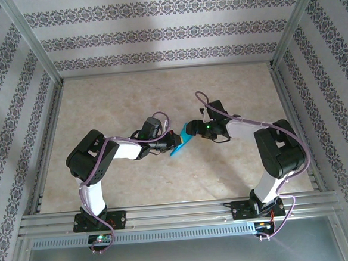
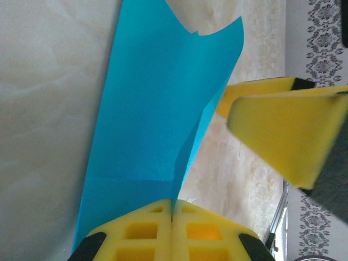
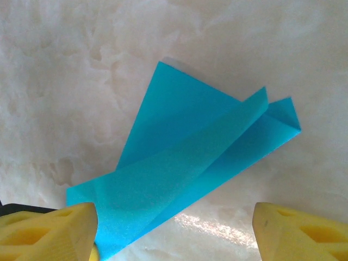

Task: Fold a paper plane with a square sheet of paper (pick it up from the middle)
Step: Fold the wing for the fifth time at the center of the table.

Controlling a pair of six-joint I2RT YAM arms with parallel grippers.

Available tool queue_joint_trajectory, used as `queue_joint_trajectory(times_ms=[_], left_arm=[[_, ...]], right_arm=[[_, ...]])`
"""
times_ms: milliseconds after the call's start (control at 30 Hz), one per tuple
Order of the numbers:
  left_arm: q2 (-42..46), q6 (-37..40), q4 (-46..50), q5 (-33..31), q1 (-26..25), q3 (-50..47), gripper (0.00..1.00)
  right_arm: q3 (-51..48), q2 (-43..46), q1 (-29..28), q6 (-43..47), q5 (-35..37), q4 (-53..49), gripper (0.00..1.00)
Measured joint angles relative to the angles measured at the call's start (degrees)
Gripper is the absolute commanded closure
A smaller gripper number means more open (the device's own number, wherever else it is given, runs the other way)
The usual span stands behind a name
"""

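I have the paper (image 2: 157, 109) held at mid-table (image 1: 130, 98), apparently clear of the surface. The left gripper (image 2: 172, 217) is clamped on one end so the folded flaps stand free for creasing. The right gripper (image 3: 174, 231), jaws apart, faces it closely. Both arms reach inward, elbows bent.

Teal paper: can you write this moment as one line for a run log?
teal paper: partly folded | left gripper: shut on it | right gripper: open, close by
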State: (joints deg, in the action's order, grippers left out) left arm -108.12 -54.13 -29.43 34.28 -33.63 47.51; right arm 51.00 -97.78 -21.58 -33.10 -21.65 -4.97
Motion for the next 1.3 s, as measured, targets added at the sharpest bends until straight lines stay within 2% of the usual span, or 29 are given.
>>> queue_joint_trajectory(times_ms=[367,633,1300], left_arm=[[-0.07,-3.54,-2.84,-0.24,0.28,-1.7,1.0],[-0.17,-4.33,-3.48,-0.42,0.44,-1.9,0.95],[-1.14,-4.52,-3.63,-1.01,0.76,-2.03,0.77]], right_arm=[[2.86,-2.93,-0.81,-0.11,1.11,-3.23,0.22],[6.38,-5.18,-0.83,-1.05,2.23,-7.82,0.22],[15.82,-10.69,-3.72,-2.71,9.84,-20.06,0.2]])
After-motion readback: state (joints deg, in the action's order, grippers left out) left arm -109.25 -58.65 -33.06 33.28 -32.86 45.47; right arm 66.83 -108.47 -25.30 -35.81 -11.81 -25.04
